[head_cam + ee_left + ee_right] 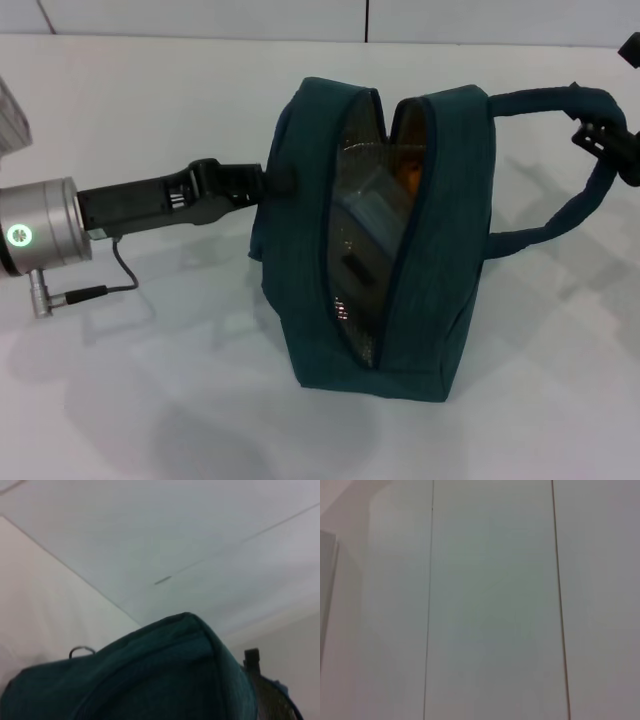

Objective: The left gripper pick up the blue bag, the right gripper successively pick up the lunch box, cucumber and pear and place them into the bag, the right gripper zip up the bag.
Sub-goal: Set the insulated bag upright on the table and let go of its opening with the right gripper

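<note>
The blue bag (440, 250) is standing on the white tabletop (150, 100), its zipped mouth gaping in a long slit that faces the head camera. Through the gap the lunch box (372, 205) is showing as a pale clear shape, and an orange-yellow glow higher up looks like the pear (408, 168); the cucumber cannot be made out for certain in the dark interior. The load seems to be in, so the step in hand is, by my reading, the zipping.

The left claw (272, 182) is reaching in from the left and meeting the bag's side panel near the top; its fingertips are lost against the fabric, so whether it is clenched on the cloth or merely pressed to it I cannot tell. In the left wrist view the bag's upper edge (165, 675) is filling the lower part of the picture.

The right claw (610, 138) is showing only as a dark shape at the far right edge, by the bag's strap (560, 222); its state is likewise not to be told, and its own wrist view is showing only pale panelled surface.

To zip well, the left claw should be keeping the panel taut so that the two lips draw together. The right claw must find the puller, which is not plainly in sight, and draw it along the curve of the track rather than straight across. The risk is the bag tipping or the contents bulging into the teeth.
</note>
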Robot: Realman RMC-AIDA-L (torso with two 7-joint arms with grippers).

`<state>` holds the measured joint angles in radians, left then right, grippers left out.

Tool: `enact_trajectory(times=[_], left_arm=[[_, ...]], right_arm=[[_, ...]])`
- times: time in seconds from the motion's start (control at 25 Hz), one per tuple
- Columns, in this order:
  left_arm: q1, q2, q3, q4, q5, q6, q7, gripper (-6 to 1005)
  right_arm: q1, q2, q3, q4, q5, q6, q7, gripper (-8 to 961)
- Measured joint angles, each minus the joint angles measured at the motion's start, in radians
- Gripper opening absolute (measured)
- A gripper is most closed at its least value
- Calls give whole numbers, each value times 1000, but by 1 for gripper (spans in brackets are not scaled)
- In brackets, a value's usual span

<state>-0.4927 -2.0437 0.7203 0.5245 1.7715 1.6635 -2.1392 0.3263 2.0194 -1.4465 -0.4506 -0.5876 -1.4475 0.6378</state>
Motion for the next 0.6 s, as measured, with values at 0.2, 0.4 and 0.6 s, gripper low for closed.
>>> enact_trajectory(times=[0.2, 0.4, 0.6], left_arm=[[2, -3, -20, -2, -1, -30, 9, 72], [-4, -3, -20, -11, -1, -37, -1, 72], [-5, -8, -20, -14, -4, -35, -12, 72]], right_arm=[[4, -2, -5, 5, -5, 12, 1, 886], [5, -6, -10, 9, -22, 5, 9, 886], [6, -5, -17, 11, -57, 9, 10, 886]])
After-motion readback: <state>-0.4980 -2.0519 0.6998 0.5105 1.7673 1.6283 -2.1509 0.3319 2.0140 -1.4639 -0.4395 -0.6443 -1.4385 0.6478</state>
